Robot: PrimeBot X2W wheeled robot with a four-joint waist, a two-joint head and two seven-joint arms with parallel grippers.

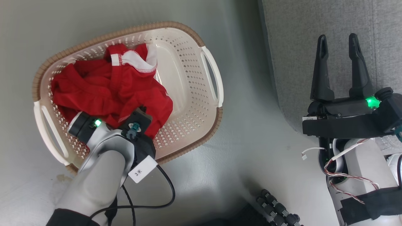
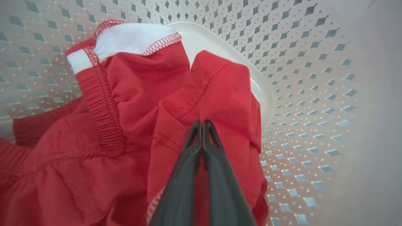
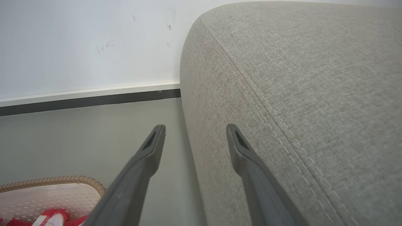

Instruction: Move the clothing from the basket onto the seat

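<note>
- seat [image 1: 329,37]: big grey fabric block at top-right of head view. Rounded corner + stitched seam clear in R wrist view. Stands on the floor [image 1: 251,150], back against a white wall [image 3: 78,40] w/ dark skirting strip.
- floor: grey, carries both basket and seat, w/ a bare strip between the two.
- basket [image 1: 185,56]: cream perforated plastic, brown woven-look rim, white handle at each short end. Sits on floor left of the seat's left edge, not touching it, turned at an angle to that edge.
- clothing [image 1: 103,91]: red heap w/ white trim, all inside the basket. Bunched toward the basket's left end, so the right part of the basket bottom is bare. White-lined band w/ red stitching lies on top at the heap's far side.
- R end effector [image 1: 337,36]: fingers spread wide, nothing between them. Hangs over the seat's left edge near its corner, well apart from the basket. Green LED [image 1: 372,102] lit at its base.
- L end effector [image 2: 202,122]: down in the basket at the heap's near edge. Fingers pressed together, fold of red clothing pinched at the tips; a hemmed fold bunches up just beyond them.
- small stuff: white tag [image 1: 142,169] on L arm, black cable [image 1: 169,188] looping over the floor by the basket's near edge.
</note>
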